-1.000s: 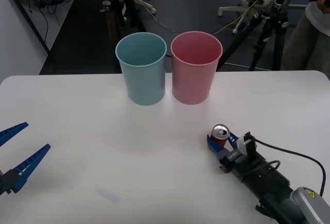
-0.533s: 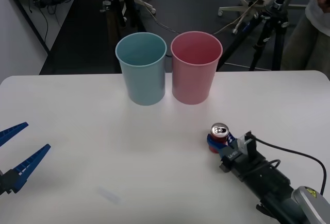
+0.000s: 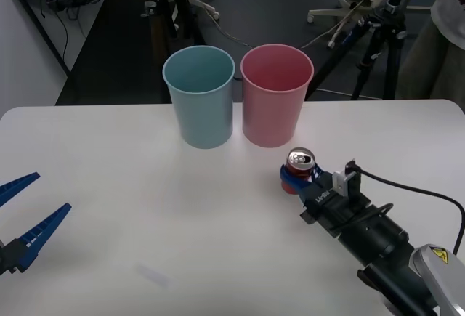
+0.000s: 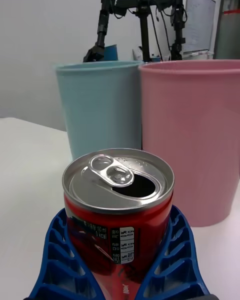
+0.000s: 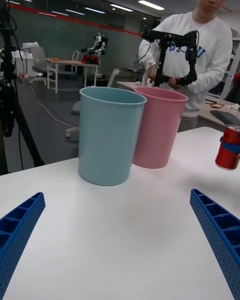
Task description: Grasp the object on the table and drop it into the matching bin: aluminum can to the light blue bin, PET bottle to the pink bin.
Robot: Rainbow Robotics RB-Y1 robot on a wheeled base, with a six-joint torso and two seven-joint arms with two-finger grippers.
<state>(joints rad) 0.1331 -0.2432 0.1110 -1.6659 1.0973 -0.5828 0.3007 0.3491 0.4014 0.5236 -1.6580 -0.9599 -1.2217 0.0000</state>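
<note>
From the front, the right gripper [image 3: 296, 179] pinches the red can [image 3: 299, 168], now lifted and carried closer to the pink bin [image 3: 276, 95] than a second ago. The blue bin [image 3: 200, 96] stands just beside the pink bin. The left gripper [image 3: 18, 218] waits spread, well apart from the pink bin

At the right wrist, blue fingers [image 4: 172, 260] clamp the can [image 4: 117, 207] before the pink bin [image 4: 192, 140]

At the left wrist, the can [image 5: 230, 147] hangs off the table [image 5: 115, 230] near the pink bin [image 5: 155, 127]

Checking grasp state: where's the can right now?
In the front view the aluminum can sits upright between the right gripper's blue fingers on the table's right half, just in front of the pink bin. The left gripper waits open, far left.
</note>
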